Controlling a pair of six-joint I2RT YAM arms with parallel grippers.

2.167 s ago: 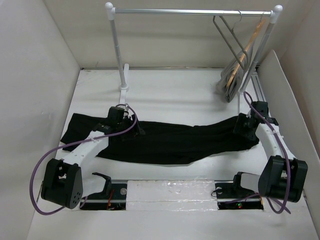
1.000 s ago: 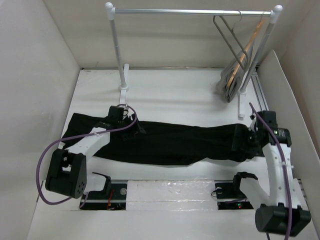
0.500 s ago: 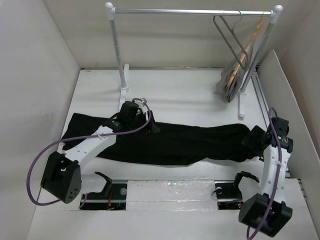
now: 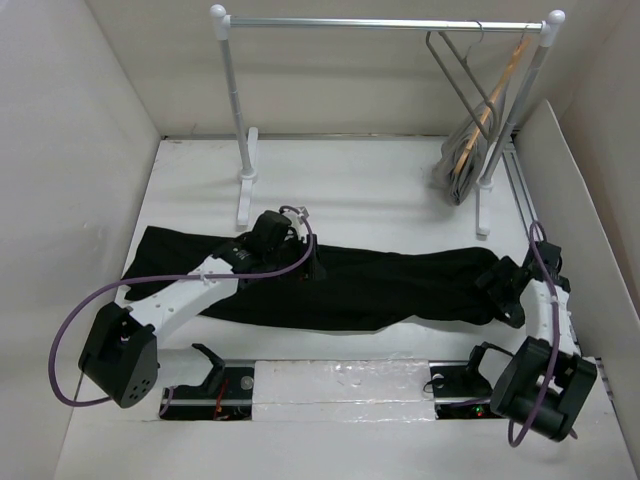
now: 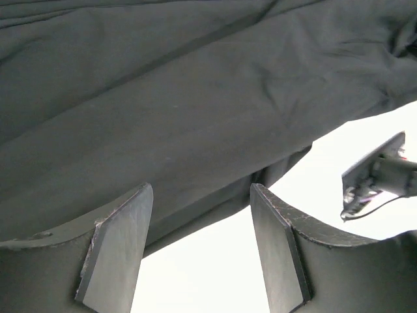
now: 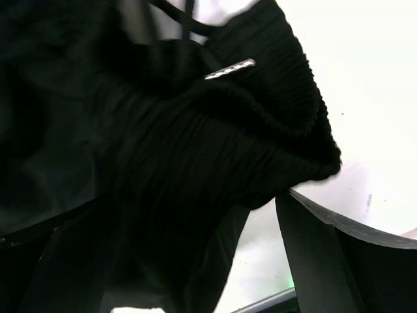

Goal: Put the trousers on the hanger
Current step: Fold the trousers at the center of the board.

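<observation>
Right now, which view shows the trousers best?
Top external: the trousers lie full length across the table. Left wrist shows only a stretch of leg edge; right wrist only the ribbed waistband end.

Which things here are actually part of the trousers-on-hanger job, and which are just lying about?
Job: long black soft cloth trousers on the table; thin grey triangular hanger on the rail.
Just there: light brown wooden hanger; white clothes rail.
</observation>
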